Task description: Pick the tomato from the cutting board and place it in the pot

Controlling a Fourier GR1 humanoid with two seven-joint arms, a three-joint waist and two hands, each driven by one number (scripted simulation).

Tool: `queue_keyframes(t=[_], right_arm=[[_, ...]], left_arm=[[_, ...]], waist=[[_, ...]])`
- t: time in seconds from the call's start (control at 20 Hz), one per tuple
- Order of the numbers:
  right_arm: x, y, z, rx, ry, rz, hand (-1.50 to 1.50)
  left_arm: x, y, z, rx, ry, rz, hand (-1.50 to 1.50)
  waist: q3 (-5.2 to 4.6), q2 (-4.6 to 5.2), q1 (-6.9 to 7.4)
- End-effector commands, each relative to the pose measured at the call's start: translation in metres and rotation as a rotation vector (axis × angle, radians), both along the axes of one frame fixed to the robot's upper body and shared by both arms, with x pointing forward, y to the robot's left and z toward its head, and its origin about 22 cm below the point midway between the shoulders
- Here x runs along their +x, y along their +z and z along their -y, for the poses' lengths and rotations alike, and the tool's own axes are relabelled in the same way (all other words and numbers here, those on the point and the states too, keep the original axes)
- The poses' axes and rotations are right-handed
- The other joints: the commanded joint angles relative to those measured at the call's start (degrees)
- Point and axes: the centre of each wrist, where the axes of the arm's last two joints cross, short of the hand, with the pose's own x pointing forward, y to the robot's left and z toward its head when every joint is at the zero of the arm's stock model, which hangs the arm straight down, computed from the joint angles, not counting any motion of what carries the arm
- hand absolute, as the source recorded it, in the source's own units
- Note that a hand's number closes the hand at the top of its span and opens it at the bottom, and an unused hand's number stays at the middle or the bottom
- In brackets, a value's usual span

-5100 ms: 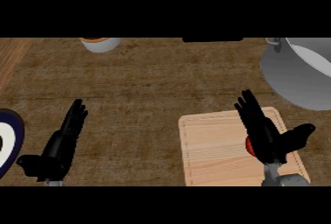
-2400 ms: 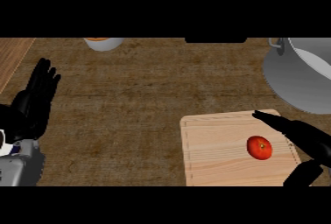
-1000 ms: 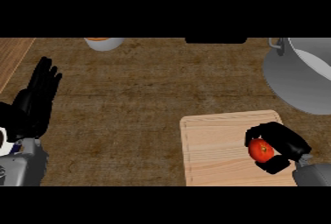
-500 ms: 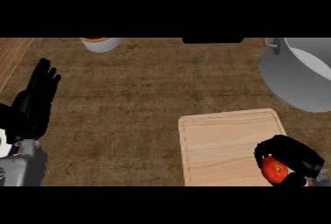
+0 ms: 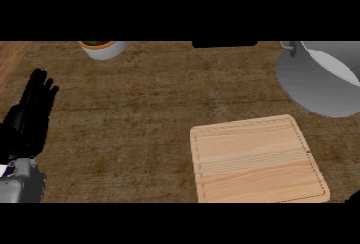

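Gone from view since half a second ago are the right hand and the tomato it was curled around. Both have slipped out past the lower right corner. Where the tomato is sitting now, and how the right hand's fingers are standing, cannot be told from this view.

Looking steeply down, a brown wooden counter [image 5: 141, 109] is filling the scene. A pale wooden cutting board [image 5: 256, 159] is lying flat at the lower right, turned slightly, with a thin groove running around its edge and its top surface showing bare wood grain.

A large grey pot [image 5: 320, 78] is standing at the upper right, partly cut off by the right edge, its open mouth showing a lighter inside wall. It is sitting near the board's far right corner but not touching it.

The left hand [image 5: 28, 119] is resting at the left edge, black fingers straight and together, pointing away from the robot, holding nothing. Its grey forearm [image 5: 20, 183] is coming in from the lower left corner.

A small white planter [image 5: 104, 48] is standing at the far edge, left of centre, well apart from the board and the pot.
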Motion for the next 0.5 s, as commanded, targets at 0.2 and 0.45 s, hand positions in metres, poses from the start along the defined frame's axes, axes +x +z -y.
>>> queue_keyframes(t=[0.2, 0.45], right_arm=[[-0.005, 0.048, 0.054, 0.493, -0.127, 0.136, 1.5], [0.004, 0.093, 0.081, 0.687, -0.268, 0.264, 1.5]], left_arm=[[0.0, 0.0, -0.003, -0.005, -0.006, 0.002, 0.0], [0.002, 0.006, -0.009, 0.007, -0.02, 0.005, 0.0]], waist=[[0.0, 0.26, 0.19], [-0.02, 0.4, 1.25]])
